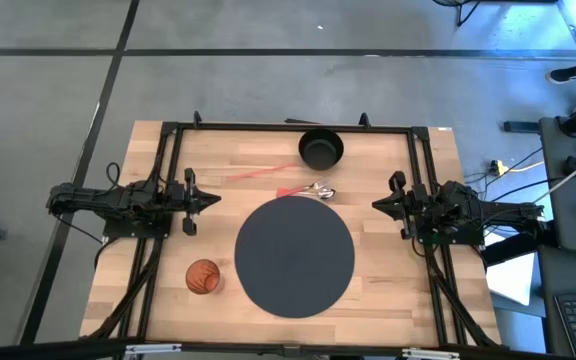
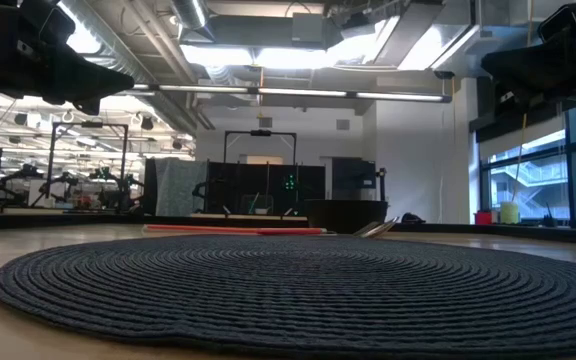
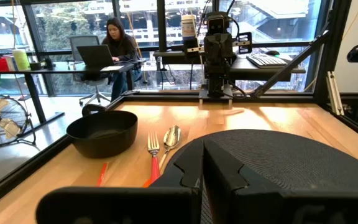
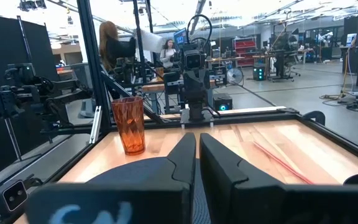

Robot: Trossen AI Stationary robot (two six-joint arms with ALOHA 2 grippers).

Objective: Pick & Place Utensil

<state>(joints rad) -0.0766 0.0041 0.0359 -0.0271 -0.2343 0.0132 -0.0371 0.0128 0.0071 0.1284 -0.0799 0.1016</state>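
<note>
A fork with a red handle (image 3: 153, 155) and a spoon (image 3: 171, 138) lie side by side on the wooden table just beyond the far edge of the round dark mat (image 1: 294, 256); in the high view they show as utensils (image 1: 313, 189). A black bowl (image 1: 320, 148) stands at the far edge. An amber cup (image 1: 203, 276) stands near left of the mat. My left gripper (image 1: 212, 199) is shut and empty at the table's left side. My right gripper (image 1: 376, 204) is shut and empty at the right side.
A long red stick (image 1: 260, 171) lies on the table left of the bowl. A black frame (image 1: 288, 126) runs around the table. People sit at desks in the room beyond.
</note>
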